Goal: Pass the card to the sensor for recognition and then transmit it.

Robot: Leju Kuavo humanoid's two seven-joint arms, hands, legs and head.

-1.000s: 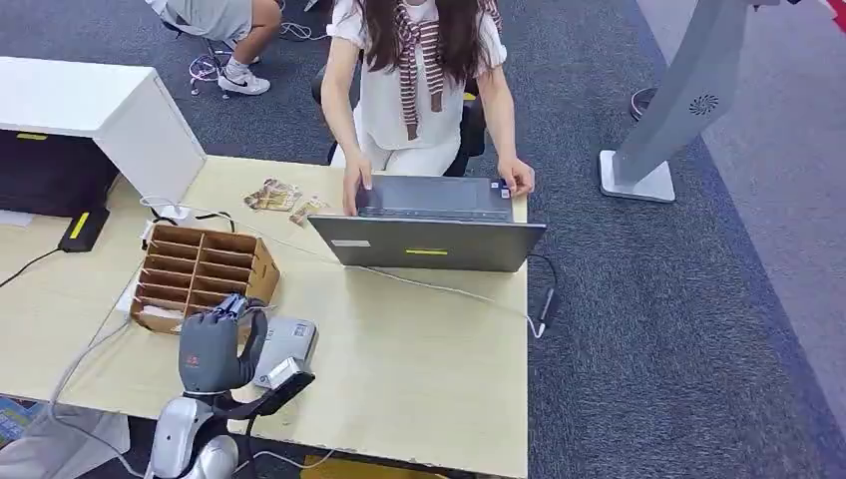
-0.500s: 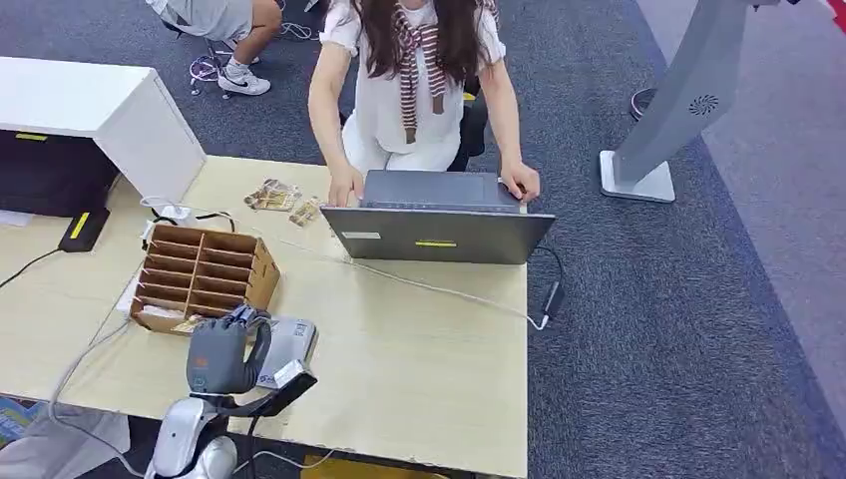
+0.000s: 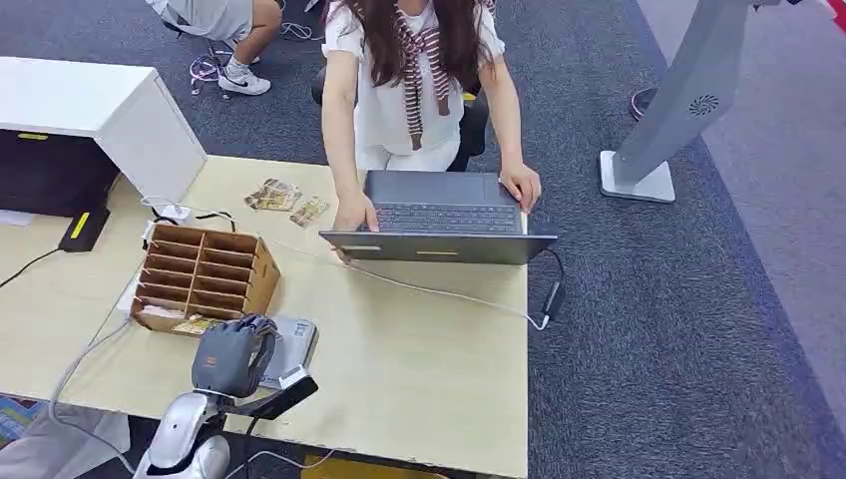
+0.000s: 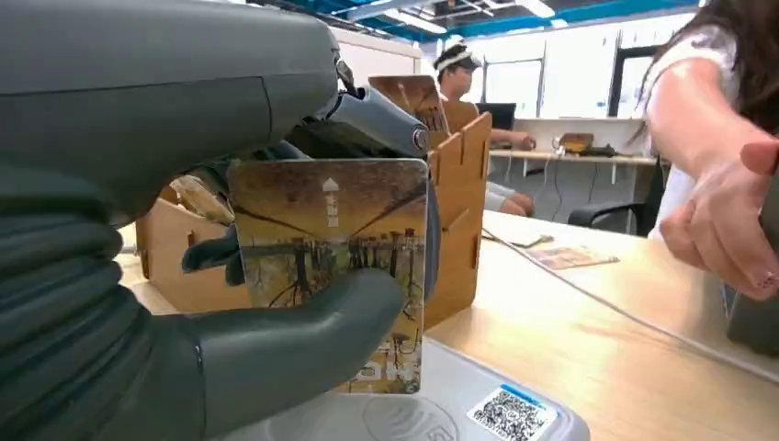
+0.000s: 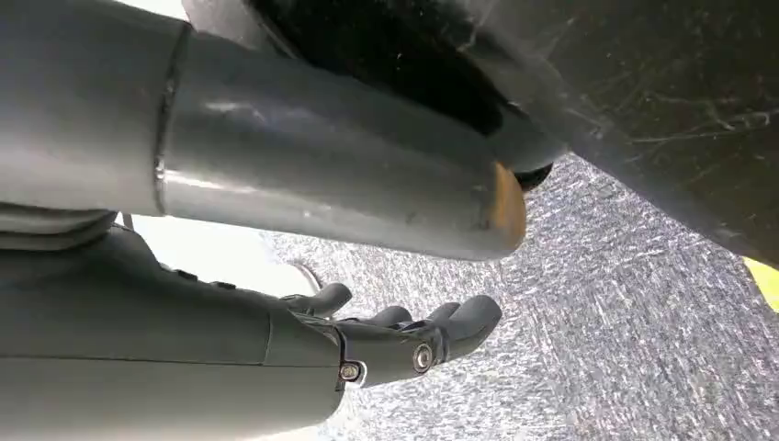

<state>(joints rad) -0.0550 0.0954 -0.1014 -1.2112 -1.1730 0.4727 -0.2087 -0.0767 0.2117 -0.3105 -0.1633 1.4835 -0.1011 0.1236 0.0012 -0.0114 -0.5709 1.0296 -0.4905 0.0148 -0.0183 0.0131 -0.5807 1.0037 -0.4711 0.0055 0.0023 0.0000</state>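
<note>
Holding the card (image 4: 331,266) upright above the sensor (image 3: 289,344).
The left hand (image 3: 233,356) pinches it between thumb and fingers; the right hand (image 5: 404,340) hangs empty, fingers loosely apart.

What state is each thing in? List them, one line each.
Card: upright in the left robot hand, just above the sensor.
Right robot hand: holds nothing, fingers loosely curled.
Laptop: open, a person's hands on it.
Cardboard organizer: upright on the table.
</note>
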